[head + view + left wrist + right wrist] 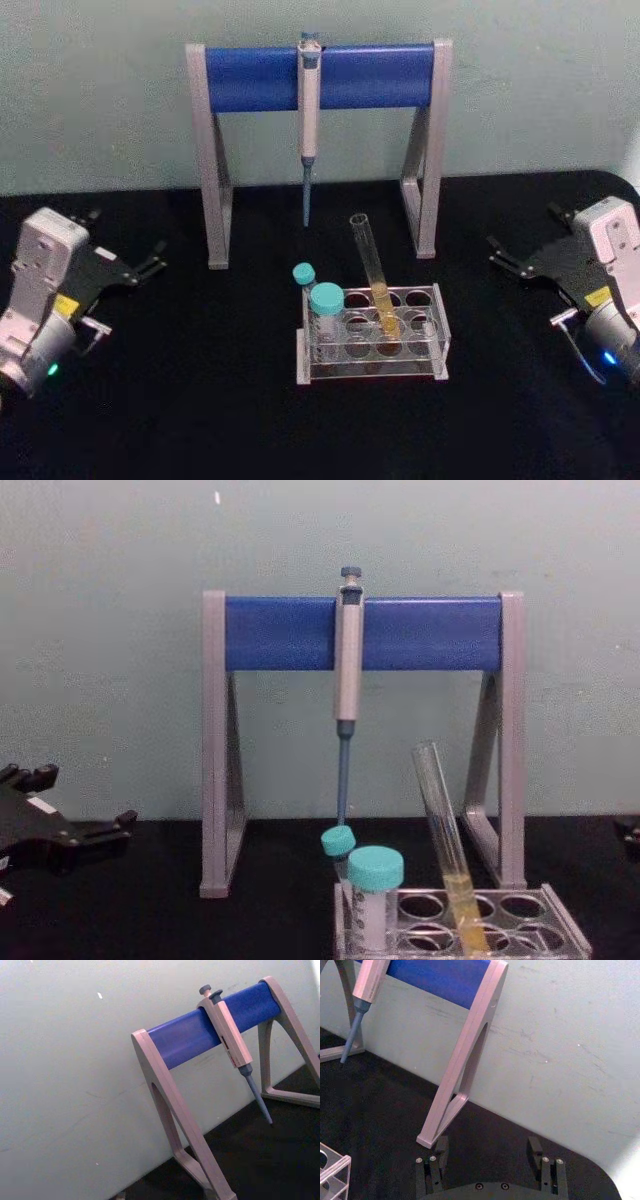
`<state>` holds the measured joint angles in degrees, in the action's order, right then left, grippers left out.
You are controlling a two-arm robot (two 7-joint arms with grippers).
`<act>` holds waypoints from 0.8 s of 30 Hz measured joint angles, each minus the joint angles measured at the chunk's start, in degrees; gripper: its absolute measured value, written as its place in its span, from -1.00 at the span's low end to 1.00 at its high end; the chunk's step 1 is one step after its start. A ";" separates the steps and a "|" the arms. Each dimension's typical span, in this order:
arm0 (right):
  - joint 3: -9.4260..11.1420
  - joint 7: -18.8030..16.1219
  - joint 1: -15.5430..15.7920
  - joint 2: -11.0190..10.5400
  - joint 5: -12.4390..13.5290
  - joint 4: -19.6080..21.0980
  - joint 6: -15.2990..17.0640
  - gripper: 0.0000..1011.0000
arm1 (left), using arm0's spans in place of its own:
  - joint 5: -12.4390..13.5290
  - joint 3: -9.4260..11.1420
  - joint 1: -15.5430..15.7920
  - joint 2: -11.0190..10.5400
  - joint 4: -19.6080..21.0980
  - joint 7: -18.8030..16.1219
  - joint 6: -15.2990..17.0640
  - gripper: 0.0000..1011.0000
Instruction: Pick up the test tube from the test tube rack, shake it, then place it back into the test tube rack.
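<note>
One matte black surface point(200, 400) carries everything, with the grey-and-blue pipette stand point(320, 78) at the back. The left hand point(125, 243) and right hand point(487, 1155) sit at either side, fingers spread and empty, leaving the centre free. Between them the low clear plastic test tube rack point(370, 365) props the slim glass test tube point(368, 255). It leans in one hole, its yellow liquid low and its top exposed for gripping.

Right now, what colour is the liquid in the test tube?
Yellow; the test tube shows it best in the chest view.
</note>
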<state>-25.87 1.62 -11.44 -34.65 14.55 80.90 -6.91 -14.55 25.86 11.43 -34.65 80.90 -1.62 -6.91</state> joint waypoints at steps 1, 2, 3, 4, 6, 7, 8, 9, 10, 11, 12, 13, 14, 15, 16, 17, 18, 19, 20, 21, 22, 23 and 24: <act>0.00 0.00 0.01 0.00 0.00 0.00 0.00 0.98 | 0.00 0.00 0.00 0.00 0.00 0.00 0.00 0.98; 0.00 0.00 0.00 0.00 0.00 0.00 0.00 0.98 | 0.00 0.00 0.00 0.00 0.00 0.00 0.00 0.98; 0.00 0.00 0.01 0.00 0.00 0.00 0.00 0.98 | 0.00 0.00 0.00 0.00 0.00 0.00 0.00 0.98; 0.00 0.00 0.01 0.00 0.00 0.00 0.00 0.98 | 0.00 0.00 0.00 0.00 0.00 0.00 0.00 0.98; 0.03 -0.02 0.02 0.01 -0.02 0.00 -0.01 0.98 | 0.00 0.00 0.00 0.00 0.00 0.00 0.00 0.98; 0.32 -0.17 0.16 0.10 -0.07 0.00 -0.45 0.98 | 0.00 0.00 0.00 0.00 0.00 0.00 0.00 0.98; 0.32 -0.17 0.16 0.10 -0.07 0.00 -0.45 0.98 | 0.00 0.00 0.00 0.00 0.00 0.00 0.00 0.98; 0.78 -0.70 0.33 0.23 0.08 0.07 -1.14 0.98 | 0.00 0.00 0.00 0.00 0.00 0.00 0.00 0.98; 1.04 -1.12 0.44 0.27 0.44 0.16 -1.60 0.98 | 0.00 0.00 0.00 0.00 0.00 0.00 0.00 0.98; 1.55 -2.07 0.66 0.35 1.17 0.41 -2.45 0.98 | 0.00 0.00 0.00 0.00 0.00 0.00 0.00 0.98; 1.76 -2.51 0.76 0.37 1.50 0.54 -2.82 0.98 | 0.00 0.00 0.00 0.00 -0.01 0.00 0.00 0.98; 1.98 -3.10 0.87 0.37 1.91 0.69 -3.29 0.98 | 0.00 0.00 0.00 0.00 0.00 0.00 0.00 0.98; 2.47 -4.30 1.14 0.35 2.78 1.10 -4.27 0.98 | 0.00 0.00 0.00 0.00 0.00 0.00 0.00 0.98; 2.69 -4.97 1.28 0.31 3.23 1.34 -4.80 0.98 | 0.00 0.00 0.00 0.00 0.00 0.00 0.00 0.98; 2.90 -5.72 1.42 0.24 3.68 1.59 -5.35 0.98 | 0.00 0.00 0.00 0.00 0.00 0.00 0.00 0.98; 3.24 -7.30 1.68 0.07 4.60 2.12 -6.52 0.98 | 0.00 0.00 0.00 0.00 0.00 0.00 0.00 0.98; 3.24 -7.30 1.68 0.07 4.60 2.12 -6.52 0.98 | 0.00 0.00 0.00 0.00 0.00 0.00 0.00 0.98; 3.48 -8.99 1.96 -0.15 5.39 2.68 -7.59 0.98 | 0.00 0.00 0.00 0.00 0.00 0.00 0.00 0.98; 3.53 -9.84 2.07 -0.25 5.79 2.90 -8.05 0.98 | 0.00 0.00 0.00 0.00 0.00 0.00 0.00 0.98; 3.60 -10.83 2.21 -0.40 6.23 3.23 -8.55 0.98 | 0.00 0.00 0.00 0.00 0.00 0.00 0.00 0.98; 3.64 -12.62 2.47 -0.67 6.99 3.87 -9.36 0.98 | 0.00 0.00 0.00 0.00 0.00 0.00 0.00 0.98; 3.64 -13.53 2.59 -0.79 7.35 4.21 -9.73 0.98 | 0.00 0.00 0.00 0.00 0.00 0.00 0.00 0.98; 3.63 -15.07 2.83 -1.03 7.85 4.86 -10.27 0.98 | 0.00 0.00 0.00 0.00 0.00 0.00 0.00 0.98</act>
<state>-22.24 -13.45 -8.60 -35.67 22.40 85.76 -17.18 -14.55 25.86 11.43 -34.65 80.90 -1.62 -6.91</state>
